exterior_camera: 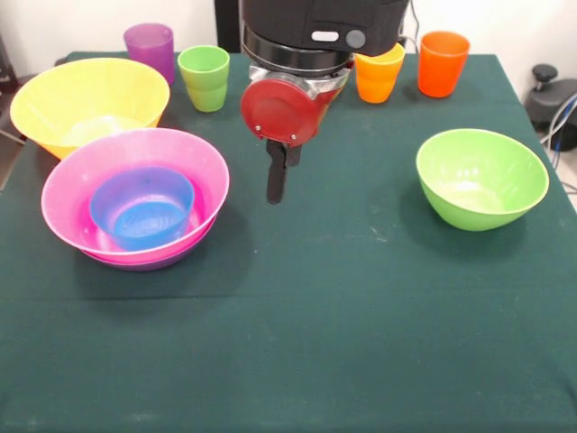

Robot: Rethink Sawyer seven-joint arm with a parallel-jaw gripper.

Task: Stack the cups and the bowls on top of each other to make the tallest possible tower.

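- A dark green cloth-covered worktop [297,343] is seen, matt and slightly speckled, with all the plastic ware glossy against it.
- The gripper [277,185] is hung near the centre of the worktop, below a round red disc [279,110] on a black and silver wrist; only a single narrow dark finger shape is shown edge-on, so whether it is wide or narrow cannot be told. Nothing is seen held in it.
- At nine o'clock from the gripper, the tower [135,198] is found: a wide round pink bowl [68,194] nested in a purple bowl [144,264], of which only a thin rim is shown below, with a smaller blue bowl [142,209] seated upright inside.
- At ten o'clock, just behind the tower, a large yellow bowl [86,101] is placed, its rim close to the pink one.
- At three o'clock, well apart, a light green bowl [481,178] is set alone, deep and rounded.
- Along the far edge, tapered tumblers are lined up: a purple cup [151,47] and a light green cup [204,78] at eleven o'clock, a yellow-orange cup [379,76] partly hidden by the arm and an orange cup [443,62] at one o'clock.
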